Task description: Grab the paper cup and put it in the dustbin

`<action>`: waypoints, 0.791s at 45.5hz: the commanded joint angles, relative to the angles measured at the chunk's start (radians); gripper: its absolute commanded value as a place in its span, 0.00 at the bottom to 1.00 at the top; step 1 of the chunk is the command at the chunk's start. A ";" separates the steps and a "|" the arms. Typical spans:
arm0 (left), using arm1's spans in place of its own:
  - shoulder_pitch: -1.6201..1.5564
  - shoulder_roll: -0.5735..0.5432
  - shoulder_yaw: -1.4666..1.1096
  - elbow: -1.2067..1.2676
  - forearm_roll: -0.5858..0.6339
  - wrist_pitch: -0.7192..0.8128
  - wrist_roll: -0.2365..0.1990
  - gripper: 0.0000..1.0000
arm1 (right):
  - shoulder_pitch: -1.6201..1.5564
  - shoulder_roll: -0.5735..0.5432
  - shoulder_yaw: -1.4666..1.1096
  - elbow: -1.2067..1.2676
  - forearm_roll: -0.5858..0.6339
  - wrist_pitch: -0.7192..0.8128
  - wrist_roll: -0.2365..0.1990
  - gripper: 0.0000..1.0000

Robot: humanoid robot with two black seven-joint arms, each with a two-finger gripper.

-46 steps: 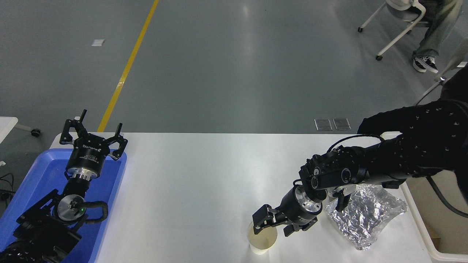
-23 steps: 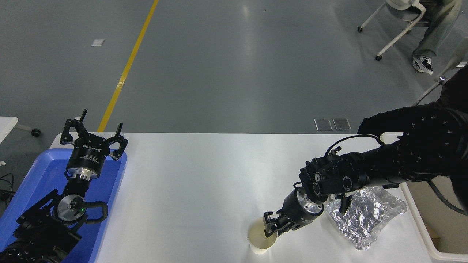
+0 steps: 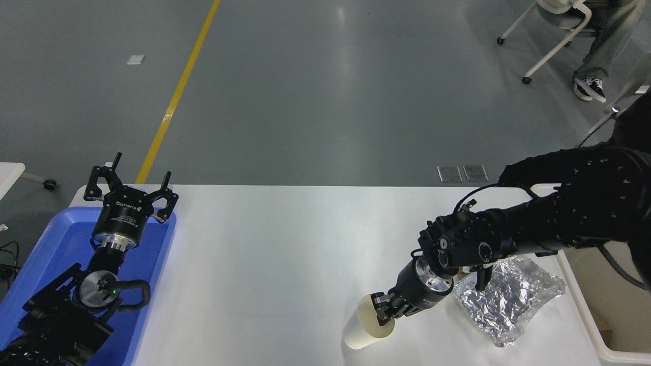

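The paper cup is off-white with a cream inside and sits near the table's front edge, tipped so its mouth faces up and to the right. My right gripper is shut on the cup's rim, one finger inside the mouth. The right arm reaches in from the right edge. The dustbin is an off-white tub at the far right, only its rim and part of its inside showing. My left gripper is parked open at the lower left, above the blue tray.
A crinkled silver foil bag lies just right of my right wrist, between the cup and the dustbin. A blue plastic tray sits at the table's left end. A person sits on a chair far beyond the table.
My right gripper went from open around the cup's rim to shut on it. The cup has since tilted and lifted slightly off its upright stand. The left arm has not moved.
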 commanded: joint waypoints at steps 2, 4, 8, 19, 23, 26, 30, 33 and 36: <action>0.000 0.000 0.000 0.000 0.000 0.000 0.000 1.00 | 0.455 -0.186 -0.041 0.272 0.030 0.171 -0.003 0.00; 0.000 -0.002 -0.002 0.000 0.000 0.000 0.002 1.00 | 0.547 -0.209 -0.052 0.312 0.036 0.203 -0.003 0.00; 0.000 0.000 -0.002 0.000 0.000 0.000 0.002 1.00 | 0.720 -0.222 -0.084 0.376 0.057 0.277 -0.001 0.00; 0.000 0.000 0.000 0.000 0.000 0.000 0.000 1.00 | 0.955 -0.211 -0.135 0.444 0.139 0.292 -0.003 0.00; 0.000 -0.002 0.000 0.000 0.000 0.000 0.000 1.00 | 0.981 -0.208 -0.149 0.452 0.139 0.292 -0.003 0.00; 0.000 -0.002 0.000 0.000 0.000 0.000 0.000 1.00 | 0.992 -0.206 -0.167 0.450 0.137 0.292 -0.003 0.00; 0.000 0.000 0.000 0.000 -0.001 0.000 0.000 1.00 | 0.994 -0.213 -0.186 0.450 0.131 0.292 -0.007 0.00; 0.000 0.000 0.000 0.000 -0.001 0.000 0.000 1.00 | 0.994 -0.225 -0.213 0.449 0.114 0.292 -0.009 0.00; 0.000 -0.002 0.000 0.000 -0.001 0.000 0.000 1.00 | 0.992 -0.268 -0.259 0.443 0.064 0.292 -0.009 0.00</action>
